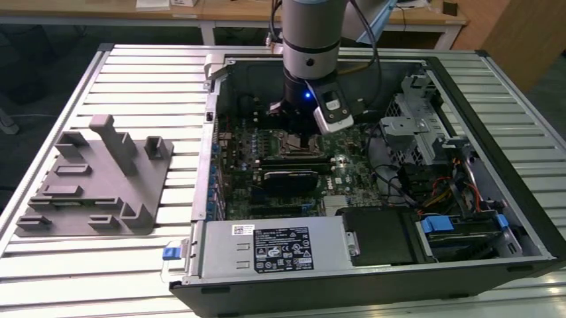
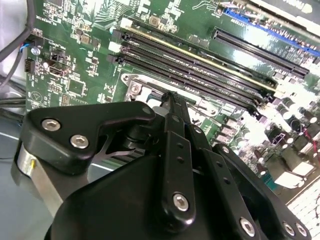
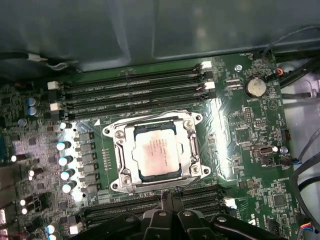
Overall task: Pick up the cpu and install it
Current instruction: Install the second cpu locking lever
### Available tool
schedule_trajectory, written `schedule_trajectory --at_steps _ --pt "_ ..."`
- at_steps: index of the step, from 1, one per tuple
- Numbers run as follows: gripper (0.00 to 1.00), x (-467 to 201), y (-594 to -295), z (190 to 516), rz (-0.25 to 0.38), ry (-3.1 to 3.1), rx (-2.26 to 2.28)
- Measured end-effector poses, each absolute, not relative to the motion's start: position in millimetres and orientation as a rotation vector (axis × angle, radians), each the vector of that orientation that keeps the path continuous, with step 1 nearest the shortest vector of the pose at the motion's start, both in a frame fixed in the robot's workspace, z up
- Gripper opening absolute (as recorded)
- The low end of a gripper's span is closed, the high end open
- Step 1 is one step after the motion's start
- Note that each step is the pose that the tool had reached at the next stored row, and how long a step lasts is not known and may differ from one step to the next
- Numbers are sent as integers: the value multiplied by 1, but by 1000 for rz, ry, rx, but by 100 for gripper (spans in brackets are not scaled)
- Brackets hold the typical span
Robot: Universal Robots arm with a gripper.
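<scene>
Your gripper sits nearest the lens in both wrist views, its black fingers pressed together and holding nothing, poised just beside the socket. You see the cpu lying flat inside that metal frame on the motherboard.

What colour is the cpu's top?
Silvery-grey with a pale sheen, clearest in the first wrist view: cpu.
</scene>
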State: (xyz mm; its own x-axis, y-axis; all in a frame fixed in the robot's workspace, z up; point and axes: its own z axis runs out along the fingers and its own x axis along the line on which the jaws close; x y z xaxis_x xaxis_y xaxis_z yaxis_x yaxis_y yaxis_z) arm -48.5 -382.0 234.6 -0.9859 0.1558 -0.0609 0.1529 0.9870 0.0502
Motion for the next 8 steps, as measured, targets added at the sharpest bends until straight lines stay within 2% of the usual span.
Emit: schedule_trajectory --at_steps 8 --pt "11 -53 -385 233 74 3075 129"
